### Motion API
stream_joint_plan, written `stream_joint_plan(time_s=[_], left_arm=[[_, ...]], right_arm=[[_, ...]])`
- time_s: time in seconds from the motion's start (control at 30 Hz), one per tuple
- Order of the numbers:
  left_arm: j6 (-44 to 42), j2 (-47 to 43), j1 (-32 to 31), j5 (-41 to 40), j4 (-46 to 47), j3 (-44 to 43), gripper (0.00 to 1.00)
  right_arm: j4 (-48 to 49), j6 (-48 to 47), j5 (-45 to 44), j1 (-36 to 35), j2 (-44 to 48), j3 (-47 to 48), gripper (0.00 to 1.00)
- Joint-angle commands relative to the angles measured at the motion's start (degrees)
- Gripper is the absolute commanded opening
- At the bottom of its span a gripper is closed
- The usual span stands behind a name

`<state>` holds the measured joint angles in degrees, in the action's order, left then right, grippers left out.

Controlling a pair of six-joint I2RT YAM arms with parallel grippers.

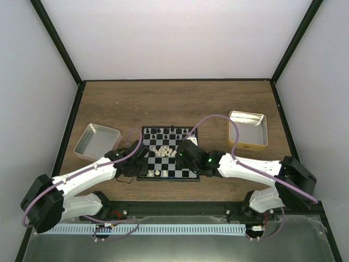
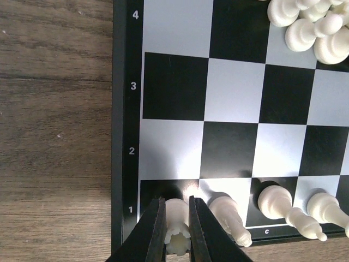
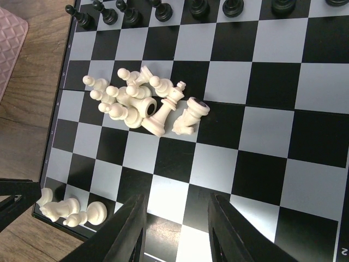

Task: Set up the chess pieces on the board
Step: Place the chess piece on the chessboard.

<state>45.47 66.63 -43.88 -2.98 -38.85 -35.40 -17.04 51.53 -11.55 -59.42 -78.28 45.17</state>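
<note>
The chequered board (image 1: 169, 174) lies at the table's middle front. A row of black pieces (image 1: 166, 131) stands along its far edge. A heap of cream-white pieces (image 1: 163, 152) lies at its centre, also in the right wrist view (image 3: 139, 103). In the left wrist view my left gripper (image 2: 177, 229) is shut on a cream-white rook (image 2: 177, 232) at the corner square of row 1, with three white pieces (image 2: 272, 204) beside it. My right gripper (image 3: 177, 229) is open and empty above the board, near the heap.
A silver rectangular tin tray (image 1: 96, 142) sits left of the board. A gold-rimmed square tin (image 1: 247, 130) sits to the right. A pink object (image 3: 11, 49) shows at the right wrist view's left edge. Wood table (image 1: 174, 103) extends behind the board.
</note>
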Motion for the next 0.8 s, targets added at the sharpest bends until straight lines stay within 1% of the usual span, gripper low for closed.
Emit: stream_joint_plan(time_s=[0.0,0.2,0.33,0.47,0.63,0.77], left_arm=[[1.45,-0.12,-0.53,-0.91,-0.37,1.10,0.11],[1.05,1.09,-0.56,-1.50,-0.17,0.86,0.13],[0.55,1.46,-0.59,-1.03,-0.20,-0.14,0.20],[0.30,0.84,-0.54,-2.22,-2.29,-1.92,0.25],[-0.27,-0.40,-0.59,-3.54,-3.90,-4.40,0.26],[-0.57,-1.60,-0.49,-6.53,-4.46,-7.10,0.27]], right_arm=[[0.98,0.38,-0.67,0.18,-0.38,-0.39,0.33],[1.22,0.19,-0.47,0.18,-0.32,-0.50,0.33],[1.15,0.00,-0.66,0.19,0.03,-0.56,0.34],[1.20,0.06,-0.75,0.18,0.39,-0.59,0.35],[1.71,-0.25,-0.76,0.22,0.57,-0.29,0.36],[2.14,-1.34,-0.77,0.20,-0.65,1.18,0.36]])
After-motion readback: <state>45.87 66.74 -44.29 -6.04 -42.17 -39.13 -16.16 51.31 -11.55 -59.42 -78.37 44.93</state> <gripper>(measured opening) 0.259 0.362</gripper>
